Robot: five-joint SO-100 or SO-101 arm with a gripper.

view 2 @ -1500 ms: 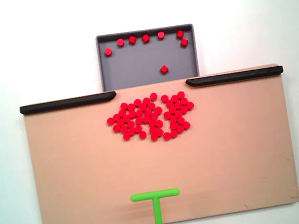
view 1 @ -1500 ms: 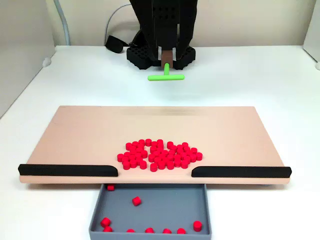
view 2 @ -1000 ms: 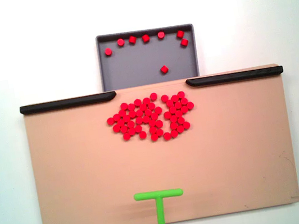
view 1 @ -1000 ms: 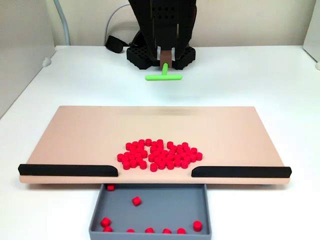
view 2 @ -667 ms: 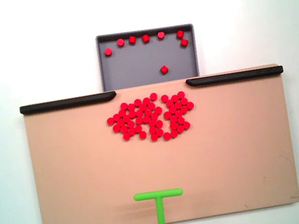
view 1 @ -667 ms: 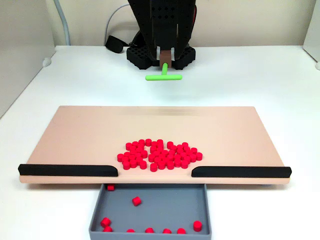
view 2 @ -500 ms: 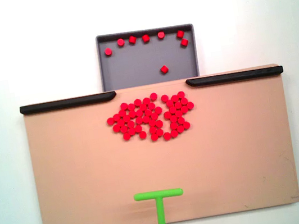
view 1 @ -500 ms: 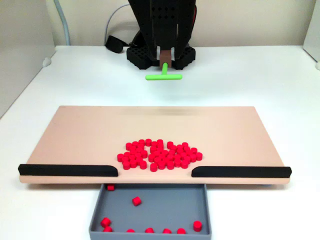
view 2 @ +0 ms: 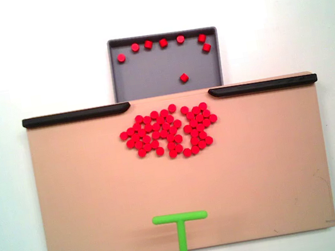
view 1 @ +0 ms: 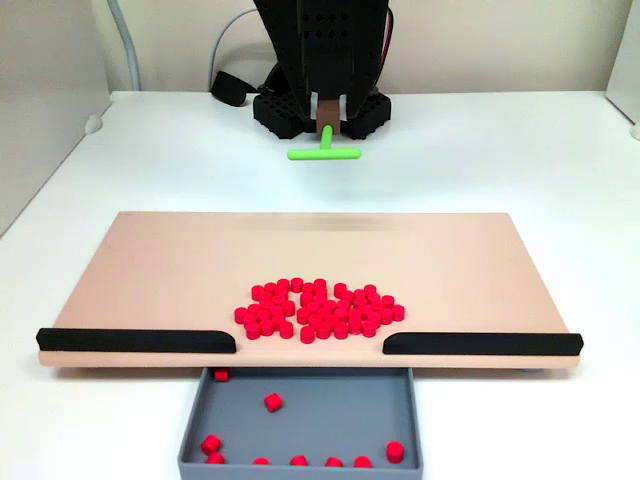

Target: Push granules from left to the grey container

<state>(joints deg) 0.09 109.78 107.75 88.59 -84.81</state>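
Note:
Dozens of red granules lie in a pile on the tan board, just before the gap between the two black strips. The grey container sits below that gap and holds several scattered granules. My gripper is shut on the brown base of a green T-shaped pusher. The pusher hangs over the board's far edge, well apart from the pile.
Black strips line the board's edge on either side of the gap. The arm's black base and a cable stand behind the board on the white table.
The pusher has drifted a little sideways and slightly back toward the arm's base. The pile and the granules in the container have not moved.

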